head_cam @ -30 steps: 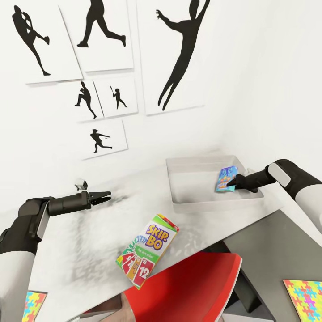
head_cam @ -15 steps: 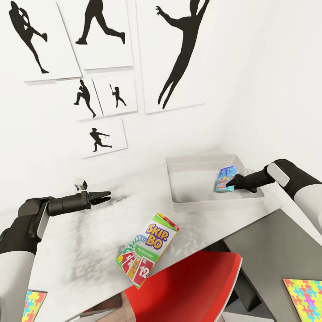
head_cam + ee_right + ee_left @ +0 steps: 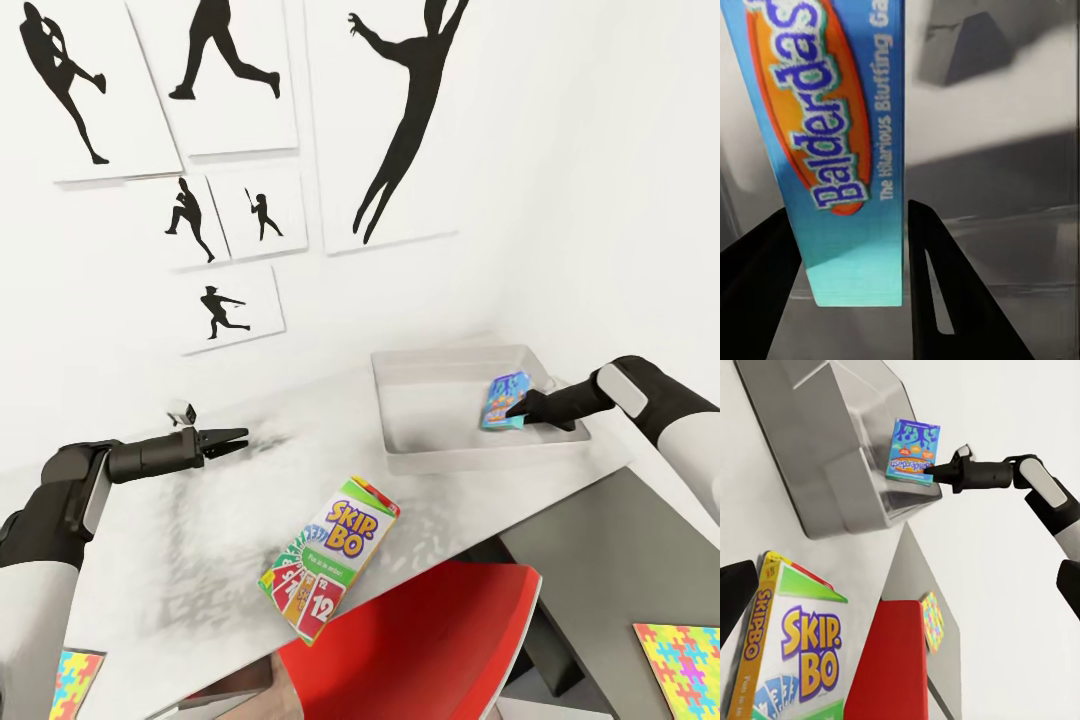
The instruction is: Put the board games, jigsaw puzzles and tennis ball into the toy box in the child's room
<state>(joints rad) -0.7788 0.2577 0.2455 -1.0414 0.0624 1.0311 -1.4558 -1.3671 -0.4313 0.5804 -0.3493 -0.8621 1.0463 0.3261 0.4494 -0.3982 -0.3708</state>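
Observation:
The light grey toy box [image 3: 400,455] stands on the pale table [image 3: 190,540] against the wall. My right gripper [image 3: 518,412] is shut on the small blue board game [image 3: 502,398] and holds it upright inside the box's right end. In the right wrist view that game [image 3: 832,135] sits between my black fingers [image 3: 945,285]. The Skip-Bo board game [image 3: 330,570] lies near the table's front edge. My left gripper [image 3: 238,440] hovers open over the table, left of the box. One jigsaw puzzle [image 3: 682,665] lies on the dark lower top, another jigsaw puzzle [image 3: 75,685] at the lower left. The tennis ball is out of view.
A red chair [image 3: 420,640] sits tucked under the table's front edge, just below the Skip-Bo. The dark grey lower top [image 3: 610,540] joins the table at the right. Silhouette pictures [image 3: 400,120] hang on the white wall behind.

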